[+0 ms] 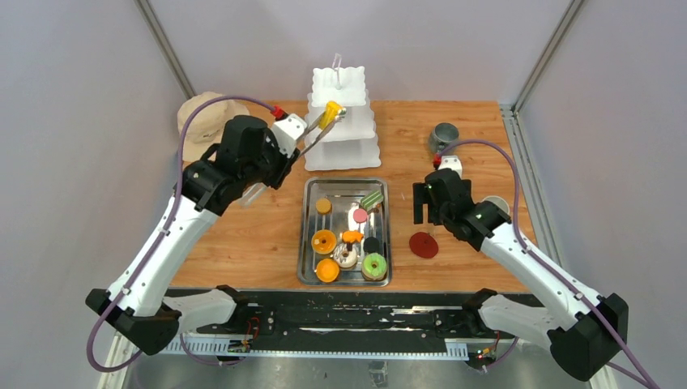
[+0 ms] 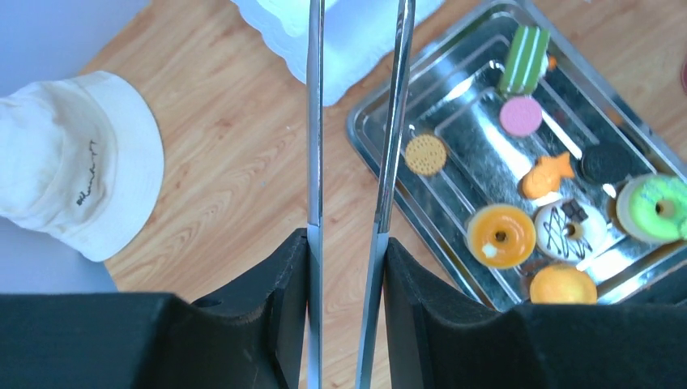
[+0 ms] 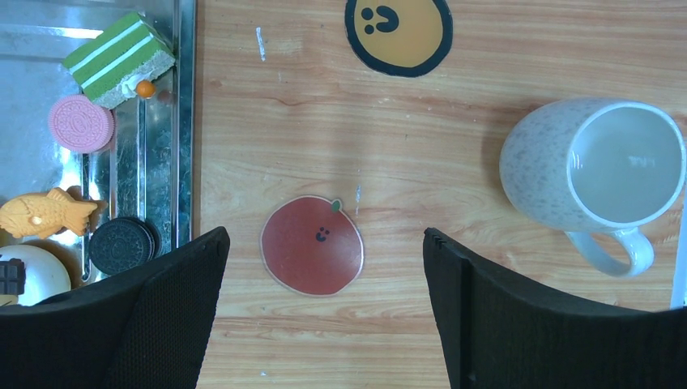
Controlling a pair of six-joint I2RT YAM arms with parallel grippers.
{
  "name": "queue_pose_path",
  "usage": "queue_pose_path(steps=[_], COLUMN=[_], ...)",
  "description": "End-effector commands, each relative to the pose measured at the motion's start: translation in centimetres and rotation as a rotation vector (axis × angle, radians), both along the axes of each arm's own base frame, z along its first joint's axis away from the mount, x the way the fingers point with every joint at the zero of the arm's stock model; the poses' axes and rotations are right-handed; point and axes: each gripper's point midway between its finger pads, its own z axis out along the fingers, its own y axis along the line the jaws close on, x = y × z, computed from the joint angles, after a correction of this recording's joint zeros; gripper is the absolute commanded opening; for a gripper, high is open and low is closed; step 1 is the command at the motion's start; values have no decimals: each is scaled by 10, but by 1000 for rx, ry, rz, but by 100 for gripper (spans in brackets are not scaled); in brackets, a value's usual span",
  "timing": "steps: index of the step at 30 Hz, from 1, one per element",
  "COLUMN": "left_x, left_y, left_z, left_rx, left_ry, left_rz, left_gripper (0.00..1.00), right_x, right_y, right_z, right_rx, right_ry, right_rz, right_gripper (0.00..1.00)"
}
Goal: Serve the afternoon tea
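Tongs (image 1: pixel 312 134) hold yellow pastry (image 1: pixel 330 113) at white tiered stand (image 1: pixel 340 158)

Top view: left jaws are clamped on the tongs, whose tips pinch the pastry at the stand's middle tier; the other pastries lie in the steel tray (image 1: pixel 302 235) on the desk. Left wrist view: the blades run close together and their tips are out of frame. Right wrist view: right jaws stand apart above a red coaster (image 3: pixel 312 245), with the white mug (image 3: pixel 595 166) beside it. The pastry is likely light, hard and slick, best pinched across its middle.

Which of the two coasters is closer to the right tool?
The red apple coaster, framed by the open right tool; the orange smiley coaster lies farther ahead.
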Motion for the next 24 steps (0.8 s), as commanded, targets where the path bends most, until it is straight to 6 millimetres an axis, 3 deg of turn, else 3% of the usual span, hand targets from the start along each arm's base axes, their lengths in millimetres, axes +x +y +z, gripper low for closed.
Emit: queue_pose_path(steps=[1, 14, 24], left_x=[26, 74, 120], left_y=[11, 25, 16], left_z=[35, 64, 60], left_rx=[-85, -226, -276], left_ry=[-82, -125, -98], left_rz=[141, 323, 389], left_gripper=[22, 25, 25], right_x=[-3, -7, -9], right_y=[-2, -6, -8], right_z=[2, 1, 6], right_rx=[8, 7, 12], right_ry=[-22, -21, -34], right_rz=[-4, -15, -20], right_gripper=[88, 88, 88])
